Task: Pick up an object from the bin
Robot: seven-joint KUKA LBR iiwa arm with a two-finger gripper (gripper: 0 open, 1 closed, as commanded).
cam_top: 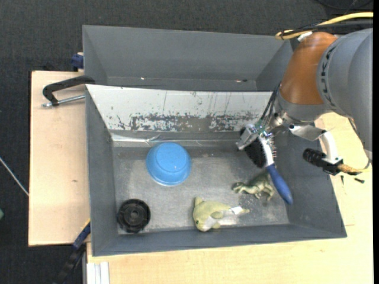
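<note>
Gripper (259, 145) low in bin (177, 52), right of middle of frame, near back wall. Cannot tell if claw is apart or together. Blue stick (280, 186) slants down to right, top end right at gripper. Small dark green toy animal (258, 189) just left of stick. Pale green frog (208, 213) at bottom middle. Blue bowl (169, 164) upside down, left of middle. Black round thing (132, 214) in lower left corner.

In my bin (99, 182): 1 blue bowl (169, 164), 1 blk round cap (132, 214), 1 pale green soft toy (208, 213), 1 olive toy lizard (259, 189), 1 blue-handled tool (280, 186)
</note>
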